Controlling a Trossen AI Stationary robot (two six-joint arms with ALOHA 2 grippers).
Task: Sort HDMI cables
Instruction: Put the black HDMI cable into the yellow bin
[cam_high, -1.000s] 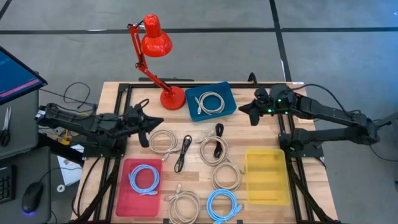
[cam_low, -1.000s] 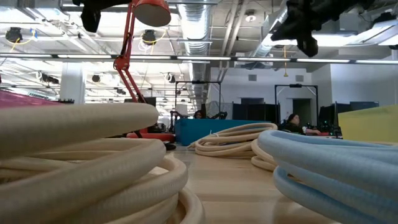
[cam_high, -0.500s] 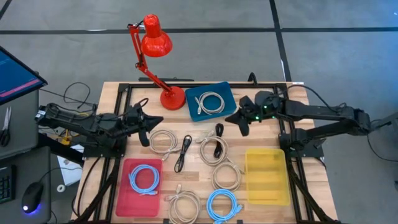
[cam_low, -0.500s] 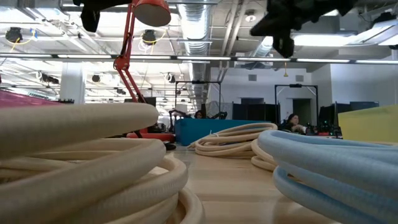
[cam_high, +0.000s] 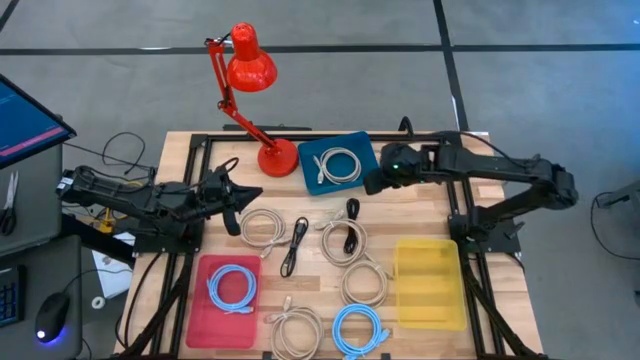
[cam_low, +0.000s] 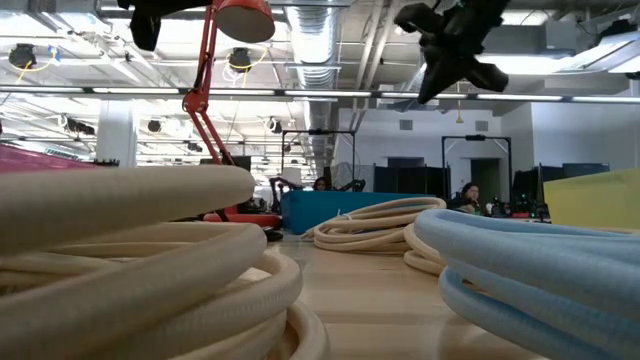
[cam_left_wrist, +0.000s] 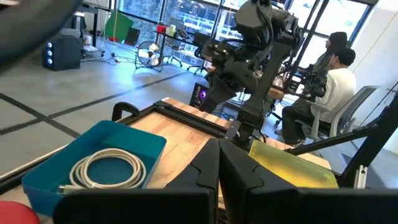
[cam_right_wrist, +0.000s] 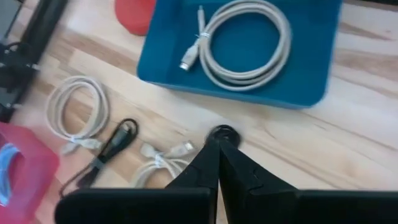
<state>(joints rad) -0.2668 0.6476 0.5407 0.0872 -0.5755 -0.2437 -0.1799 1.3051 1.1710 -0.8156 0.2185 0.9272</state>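
The left gripper (cam_high: 240, 192) hangs over the table's left edge, fingers pressed together with nothing between them, just beside a beige-white coil (cam_high: 262, 227) lying loose on the wooden table (cam_high: 180, 150). Below it, a red tray (cam_high: 204, 312) holds one light-blue coil (cam_high: 232, 288), a neat round loop. To the right on the bare wood lies a thin black bundle (cam_high: 295, 245), folded long and narrow. Near the front edge sit another beige-white coil (cam_high: 297, 330) and a second light-blue coil (cam_high: 359, 330), side by side.

At the back, next to the base of a red desk lamp (cam_high: 250, 65), a blue tray (cam_high: 365, 148) contains a single beige-white coil (cam_high: 339, 166), its plug ends showing pale at one side. In front of that tray a second black bundle (cam_high: 352, 225) lies across a beige-white coil (cam_high: 343, 243) at centre table, with one more beige-white coil (cam_high: 364, 283) just below it.

The right gripper (cam_high: 372, 181) hovers above the table at the blue tray's right front corner, its fingers closed on nothing; its wrist view looks down on the black bundle's upper end. A yellow tray (cam_high: 430, 284) stands at the right.
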